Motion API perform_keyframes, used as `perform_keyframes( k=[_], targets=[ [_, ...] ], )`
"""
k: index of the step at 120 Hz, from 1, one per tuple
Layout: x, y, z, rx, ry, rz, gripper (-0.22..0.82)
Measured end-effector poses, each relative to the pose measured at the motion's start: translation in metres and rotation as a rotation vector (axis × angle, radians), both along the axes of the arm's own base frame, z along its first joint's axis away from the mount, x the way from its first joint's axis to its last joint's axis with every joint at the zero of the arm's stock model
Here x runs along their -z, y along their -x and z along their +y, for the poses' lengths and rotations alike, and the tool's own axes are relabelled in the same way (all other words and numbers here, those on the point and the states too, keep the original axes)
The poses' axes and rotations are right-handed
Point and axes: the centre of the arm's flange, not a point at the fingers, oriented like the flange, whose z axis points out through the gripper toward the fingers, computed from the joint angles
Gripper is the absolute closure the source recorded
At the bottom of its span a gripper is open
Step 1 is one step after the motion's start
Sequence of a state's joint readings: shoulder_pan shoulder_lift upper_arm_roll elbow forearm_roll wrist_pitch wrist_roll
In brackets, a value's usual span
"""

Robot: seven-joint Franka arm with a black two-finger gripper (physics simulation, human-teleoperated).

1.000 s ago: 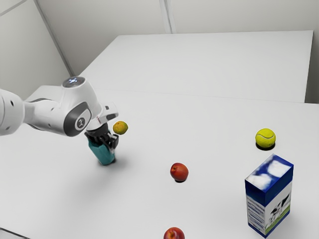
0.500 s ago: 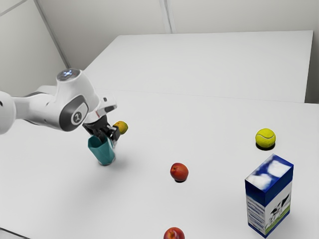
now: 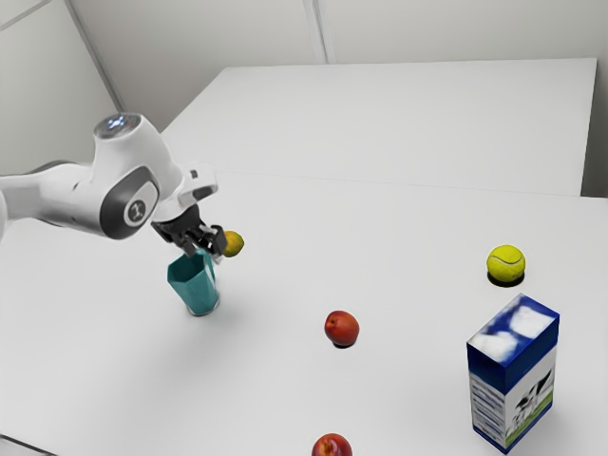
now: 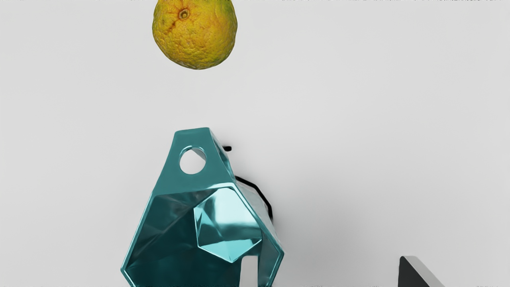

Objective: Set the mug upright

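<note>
The mug (image 3: 195, 287) looks upright on the table (image 3: 285, 389), so we judge this the letting-go step. Our gripper (image 4: 328, 259) is spread, gripping nothing; next we should back away without nudging the mug.

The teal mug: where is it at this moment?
The mug is on the exterior view's left, close under the pincer, with the orange fruit its nearest neighbour.

"What was cropped?"
"Mug (image 4: 199, 215) and citrus (image 4: 195, 36) were cut by the wrist view's edges; one red fruit (image 3: 332, 446), by the exterior view's."
"Hidden?"
"Citrus, exterior view: was partly covered by the gripper (image 3: 208, 255)."
</note>
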State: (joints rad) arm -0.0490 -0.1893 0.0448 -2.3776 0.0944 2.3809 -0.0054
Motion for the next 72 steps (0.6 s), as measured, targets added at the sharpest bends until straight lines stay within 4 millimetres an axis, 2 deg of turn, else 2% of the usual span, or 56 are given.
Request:
perform_keyframes(
  k=[29,72],
  targets=[
    [-0.008,0.0,-0.008,-0.012,0.03,0.034,0.1],
    [-0.074,-0.02,-0.02,-0.021,0.056,0.104,0.04]
  ],
)
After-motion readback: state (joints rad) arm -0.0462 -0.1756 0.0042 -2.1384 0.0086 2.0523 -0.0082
